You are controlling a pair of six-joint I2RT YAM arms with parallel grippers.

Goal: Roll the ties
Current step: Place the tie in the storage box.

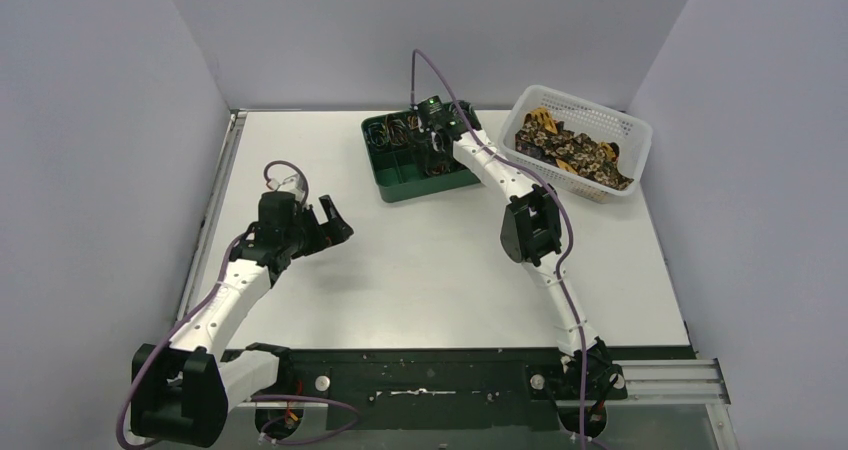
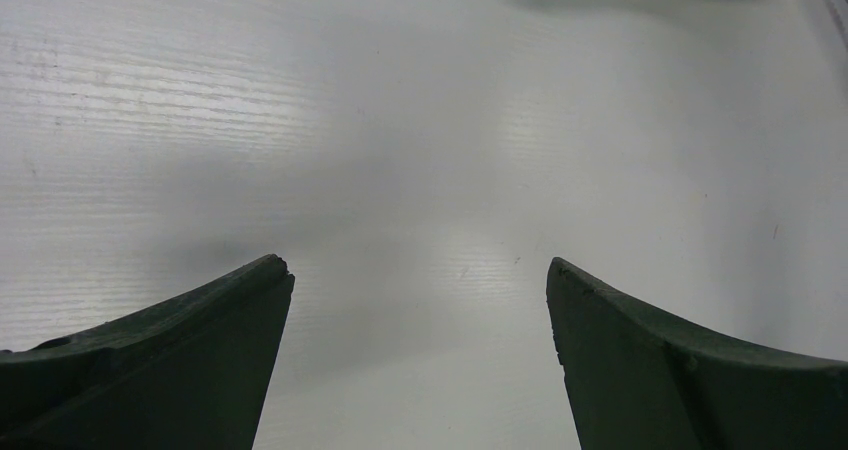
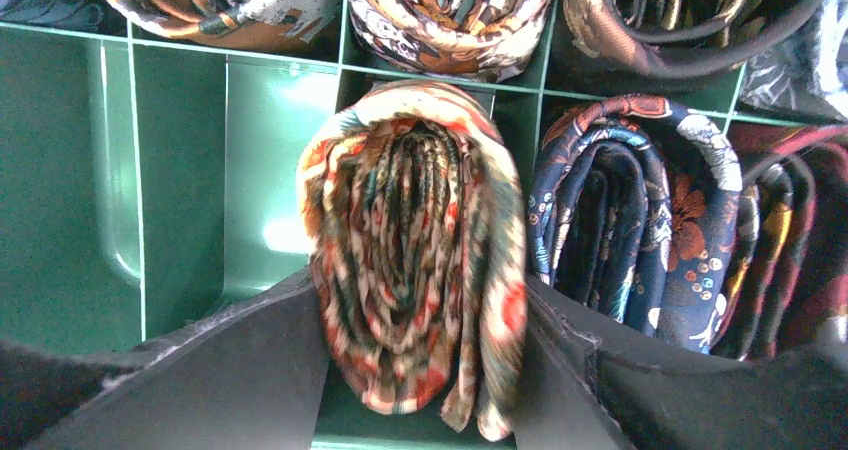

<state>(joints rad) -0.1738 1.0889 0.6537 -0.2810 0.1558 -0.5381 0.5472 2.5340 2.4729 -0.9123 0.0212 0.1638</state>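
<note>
In the right wrist view, a rolled tie [image 3: 415, 240] in a red, cream and green print stands on end in a compartment of the green divided tray [image 3: 170, 170]. My right gripper [image 3: 422, 280] is around it, one finger against each side of the coil. A dark blue rolled tie [image 3: 620, 220] fills the compartment to its right, and more rolled ties [image 3: 450, 20] sit in the row behind. From the top view, the right gripper [image 1: 435, 130] reaches down into the tray [image 1: 400, 185]. My left gripper [image 1: 335, 220] hovers wide open over bare table, as the left gripper [image 2: 416, 262] view confirms.
A white basket [image 1: 640, 135] at the back right holds a heap of unrolled ties [image 1: 570, 150]. The tray compartments [image 3: 60, 220] left of the held coil show bare green floor. Grey walls close in the white table on three sides.
</note>
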